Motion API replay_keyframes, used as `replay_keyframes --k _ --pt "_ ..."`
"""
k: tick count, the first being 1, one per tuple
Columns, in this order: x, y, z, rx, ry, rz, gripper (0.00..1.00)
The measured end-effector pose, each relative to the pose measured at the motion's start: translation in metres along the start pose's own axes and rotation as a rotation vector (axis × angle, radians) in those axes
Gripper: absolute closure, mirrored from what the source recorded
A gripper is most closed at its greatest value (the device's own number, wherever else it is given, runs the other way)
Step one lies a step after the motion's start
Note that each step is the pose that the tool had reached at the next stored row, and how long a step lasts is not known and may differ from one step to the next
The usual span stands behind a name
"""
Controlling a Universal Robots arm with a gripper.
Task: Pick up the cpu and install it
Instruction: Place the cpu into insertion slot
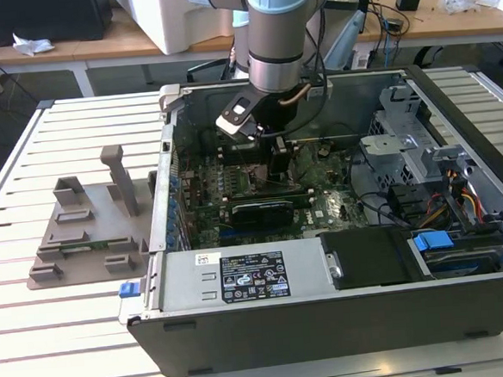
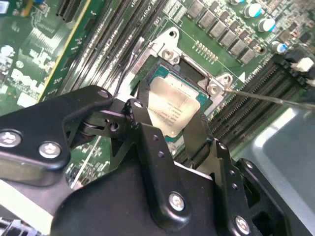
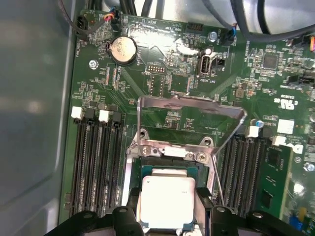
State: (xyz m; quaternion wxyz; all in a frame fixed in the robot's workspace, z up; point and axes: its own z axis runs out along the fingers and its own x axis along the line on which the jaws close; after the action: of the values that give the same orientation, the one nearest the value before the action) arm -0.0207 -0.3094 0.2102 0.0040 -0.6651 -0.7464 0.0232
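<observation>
In the exterior view the arm (image 1: 279, 31) reaches straight down into the open computer case (image 1: 330, 321). The gripper (image 1: 282, 162) hangs low over the green board (image 1: 322, 208). It is well apart from the grey tray (image 1: 86, 226), which sits outside the case on the exterior view's left. In the second wrist view the cpu (image 2: 173, 105) is a flat silver square lying right between the two black fingers (image 2: 147, 142). One finger is against each of two opposite edges, so the gripper looks closed on the cpu. The cpu is straight under the gripper and right over the socket (image 2: 170, 49), and its sides line up with the socket's metal frame. It is square, so it has no long side. In the first wrist view the cpu (image 3: 167, 196) sits inside the socket's dark rim. The socket's metal lid (image 3: 192, 105) stands tilted up and open, just past the cpu. I cannot tell if the cpu is all the way down in its seat.
</observation>
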Motion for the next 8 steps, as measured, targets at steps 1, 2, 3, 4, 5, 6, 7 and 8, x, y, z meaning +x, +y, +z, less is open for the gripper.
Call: replay_keyframes --k 1,2,3,4,5,6,7,8 --pt "0.0 0.0 -0.0006 -0.0001 0.0001 0.0 0.47" --pt "0.0 0.0 -0.0006 0.0 0.0002 0.004 0.47" --pt "0.0 0.0 -0.0006 0.0008 0.0012 0.033 0.47" --pt "0.0 0.0 -0.0006 0.0013 0.0019 0.05 0.47" --pt "0.0 0.0 -0.0005 0.0013 0.0021 0.056 0.47" --pt "-0.0001 0.0 -0.0004 0.0017 0.0021 0.056 0.47" --pt "-0.0001 0.0008 0.0005 0.0027 0.0005 0.055 0.47" --pt "-0.0001 0.0011 0.0008 0.0029 0.0 0.055 0.47"
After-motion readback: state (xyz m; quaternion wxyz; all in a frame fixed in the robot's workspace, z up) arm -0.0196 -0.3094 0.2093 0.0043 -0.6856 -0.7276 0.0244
